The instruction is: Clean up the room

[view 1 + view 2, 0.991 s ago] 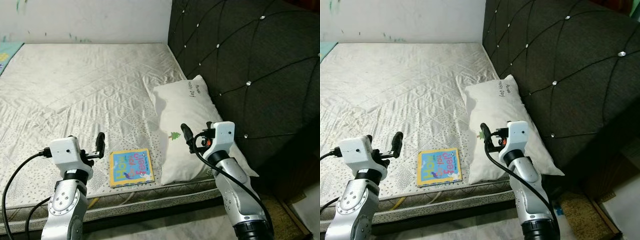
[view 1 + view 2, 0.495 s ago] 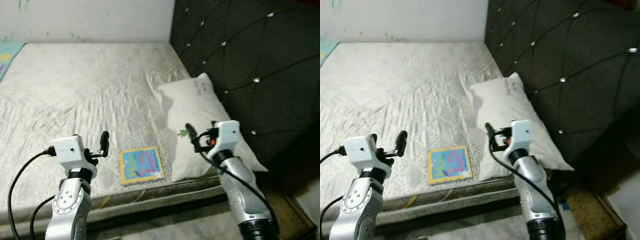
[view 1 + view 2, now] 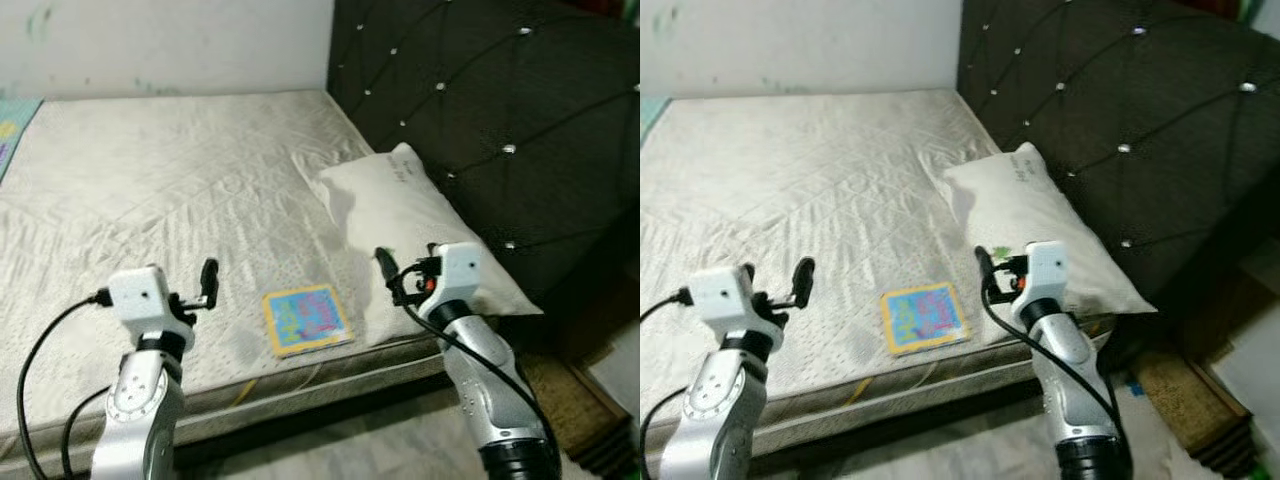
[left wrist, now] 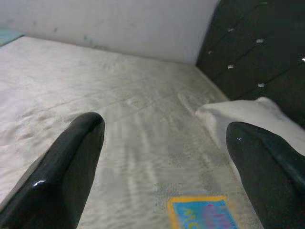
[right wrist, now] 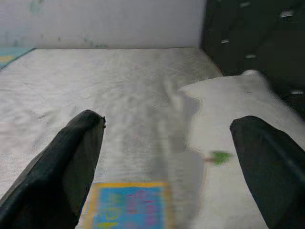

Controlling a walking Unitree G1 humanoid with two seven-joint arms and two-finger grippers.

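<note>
A small square book (image 3: pixel 306 319) with a yellow border and blue cover lies flat on the mattress (image 3: pixel 170 190) near its front edge. A white pillow (image 3: pixel 400 230) rests to its right against the dark headboard. My left gripper (image 3: pixel 209 282) hovers open, left of the book, with nothing between its fingers. My right gripper (image 3: pixel 388 275) is open above the pillow's front corner, just right of the book. In the wrist views the book (image 4: pixel 202 214) (image 5: pixel 128 207) lies ahead between the black fingers (image 4: pixel 62 176) (image 5: pixel 57 167).
A black tufted headboard (image 3: pixel 480 110) stands along the right side. A pale wall (image 3: pixel 160 45) runs behind the bed. A teal mat (image 3: pixel 15 115) shows at the far left edge. Tiled floor and a brown mat (image 3: pixel 1185 390) lie at the lower right.
The view has shifted, so the book and pillow sit further right in the picture. Both grippers stay open and hold the same pose.
</note>
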